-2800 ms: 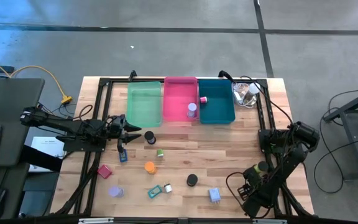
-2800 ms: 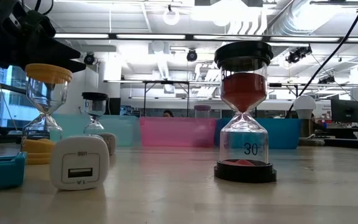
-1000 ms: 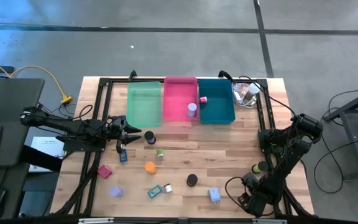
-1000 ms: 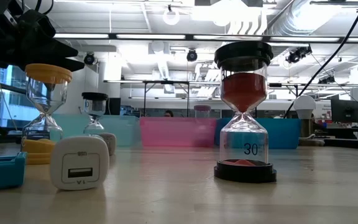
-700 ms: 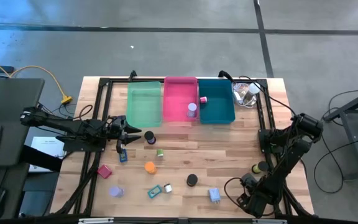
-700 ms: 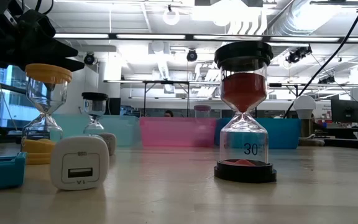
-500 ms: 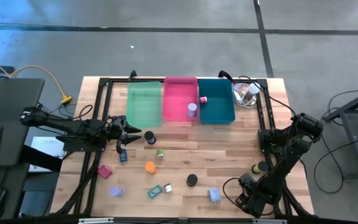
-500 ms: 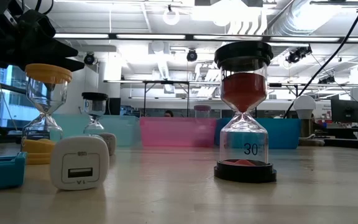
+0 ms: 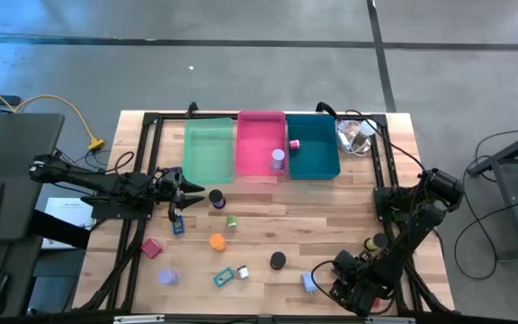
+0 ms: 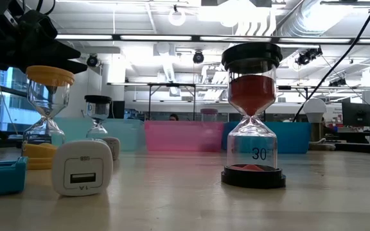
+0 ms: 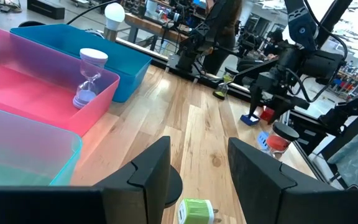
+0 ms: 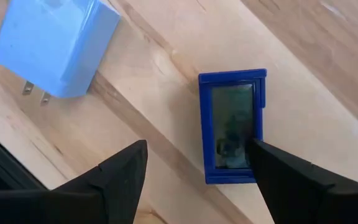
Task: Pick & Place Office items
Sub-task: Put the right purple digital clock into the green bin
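My right gripper [image 12: 197,186] hangs open near the table's front edge and points down. A small blue rectangular item [image 12: 232,124] lies on the wood between and ahead of its fingers, untouched. A light-blue plug charger [image 12: 55,43] lies just beyond it [image 9: 309,282]. My left gripper [image 11: 201,168] waits open and level at the left [image 9: 187,193], near a black cylinder [image 9: 217,199] and a green charger [image 11: 194,211]. More office items lie on the table: orange [image 9: 217,241], black [image 9: 278,260], teal [image 9: 223,277], purple [image 9: 167,277].
Green [image 9: 207,148], pink [image 9: 261,135] and teal [image 9: 315,157] trays stand side by side at the far edge. A purple hourglass [image 11: 89,74] stands in the pink tray. A white light bulb stands at the far right. The black frame rails [image 9: 383,180] run along both sides.
My right gripper has moved along the near edge toward the table's left, closer to the light-blue charger, and its wrist has rolled. It has stayed open. The left arm and the items have kept still.
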Robot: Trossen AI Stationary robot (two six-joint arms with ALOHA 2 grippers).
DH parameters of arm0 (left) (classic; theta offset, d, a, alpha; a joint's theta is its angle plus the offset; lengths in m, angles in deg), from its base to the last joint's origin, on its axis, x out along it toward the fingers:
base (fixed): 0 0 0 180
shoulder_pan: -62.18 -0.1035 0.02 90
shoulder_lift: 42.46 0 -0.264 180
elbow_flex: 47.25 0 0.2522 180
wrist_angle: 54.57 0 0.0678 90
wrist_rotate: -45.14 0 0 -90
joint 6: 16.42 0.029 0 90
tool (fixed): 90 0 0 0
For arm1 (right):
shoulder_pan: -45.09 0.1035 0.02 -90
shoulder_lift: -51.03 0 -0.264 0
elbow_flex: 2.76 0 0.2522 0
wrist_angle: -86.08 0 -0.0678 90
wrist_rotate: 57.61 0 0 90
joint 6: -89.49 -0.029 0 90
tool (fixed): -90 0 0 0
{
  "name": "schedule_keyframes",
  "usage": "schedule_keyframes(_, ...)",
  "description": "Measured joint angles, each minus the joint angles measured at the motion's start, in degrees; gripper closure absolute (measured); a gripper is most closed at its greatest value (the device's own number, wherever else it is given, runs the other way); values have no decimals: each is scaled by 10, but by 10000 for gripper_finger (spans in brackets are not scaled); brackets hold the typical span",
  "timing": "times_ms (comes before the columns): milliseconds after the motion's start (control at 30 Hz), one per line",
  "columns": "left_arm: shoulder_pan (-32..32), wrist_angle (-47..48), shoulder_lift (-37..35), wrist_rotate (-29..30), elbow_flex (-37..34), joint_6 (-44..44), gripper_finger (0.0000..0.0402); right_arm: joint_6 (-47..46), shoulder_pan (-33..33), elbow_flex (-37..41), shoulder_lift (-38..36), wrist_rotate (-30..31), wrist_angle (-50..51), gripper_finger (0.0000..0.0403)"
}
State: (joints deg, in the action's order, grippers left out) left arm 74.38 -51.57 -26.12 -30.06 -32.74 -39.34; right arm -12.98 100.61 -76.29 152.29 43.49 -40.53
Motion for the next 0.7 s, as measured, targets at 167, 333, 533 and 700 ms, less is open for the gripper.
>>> schedule_keyframes(167, 0, 0, 0, 0, 0, 0, 246, 24, -3, -10, 1, -1, 4, 131)
schedule_keyframes(333, 0, 0, 0, 0, 0, 0, 246, 44, -6, -24, 1, 1, 11, 131)
schedule_keyframes(533, 0, 0, 0, 0, 0, 0, 246, 49, -6, -44, 0, 9, 83, 131)
schedule_keyframes(700, 0, 0, 0, 0, 0, 0, 246, 40, -7, -44, 0, 9, 109, 131)
